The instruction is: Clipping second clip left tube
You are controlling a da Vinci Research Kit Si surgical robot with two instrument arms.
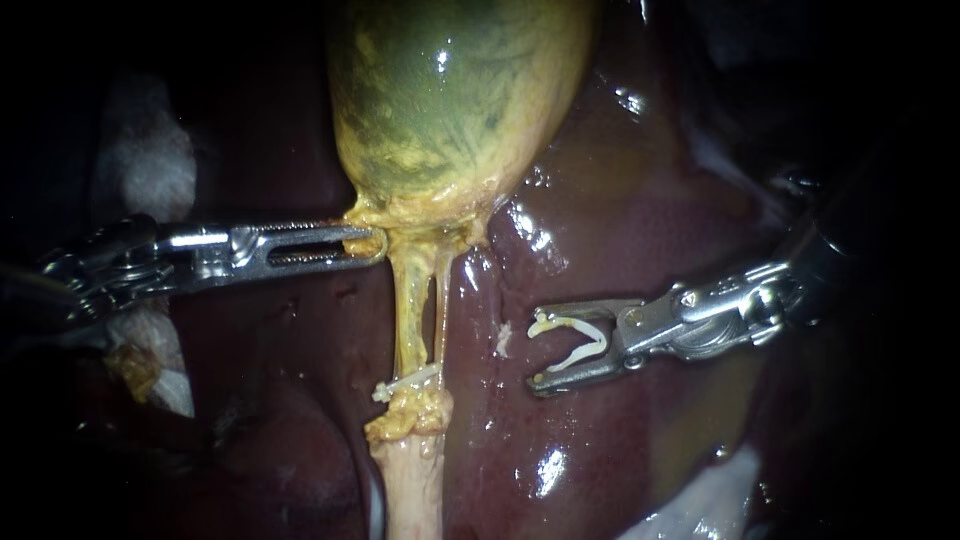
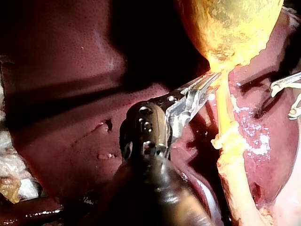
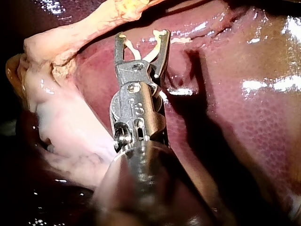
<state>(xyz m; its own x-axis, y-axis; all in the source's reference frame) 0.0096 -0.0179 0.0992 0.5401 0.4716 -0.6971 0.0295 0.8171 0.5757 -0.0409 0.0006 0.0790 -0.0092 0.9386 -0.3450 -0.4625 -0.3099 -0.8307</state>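
Note:
The green-yellow gallbladder hangs at top centre over the dark liver. Two tubes run down from its neck: a thick yellow left tube and a thin right tube. A white clip sits across their lower end. My left instrument is shut on the gallbladder's neck and is seen again in the left wrist view. My right instrument stands right of the tubes, apart from them, its jaws spread around a loaded white clip, also visible in the right wrist view.
White gauze lies behind the left shaft, and smooth pale tissue at the lower right. A pale stalk of tissue continues below the clipped spot. Wet liver surface lies under my right instrument.

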